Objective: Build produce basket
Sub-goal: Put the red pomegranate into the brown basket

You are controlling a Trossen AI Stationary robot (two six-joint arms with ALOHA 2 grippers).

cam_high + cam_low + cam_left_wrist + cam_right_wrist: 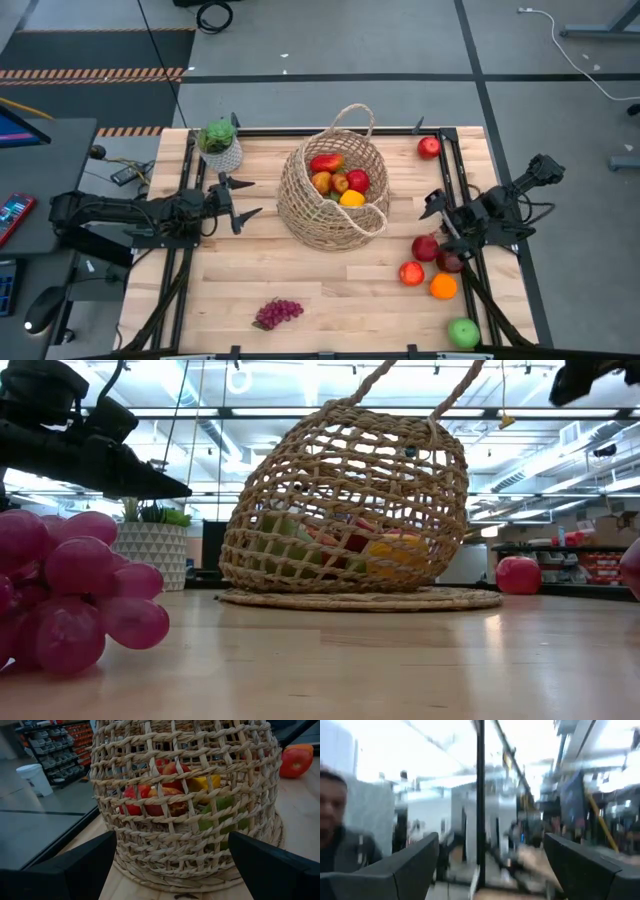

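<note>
The tan wicker basket (333, 185) stands on its flat base mid-table, holding red, orange, yellow and green produce (340, 180); it also shows in the left wrist view (185, 795) and the low view (345, 500). My left gripper (246, 200) is open and empty, level, just left of the basket and pointing at its wall (172, 840). My right gripper (436, 220) is open and empty, right of the basket, above the loose fruit; its wrist view (491, 840) shows only the room. Purple grapes (278, 313) lie near the front edge.
A red apple (429, 147) lies at the far right. Two red apples (425, 247) (411, 272), a dark red fruit (450, 262), an orange (443, 286) and a green apple (463, 333) lie at the near right. A potted plant (220, 145) stands far left. A person shows beyond the table (335, 820).
</note>
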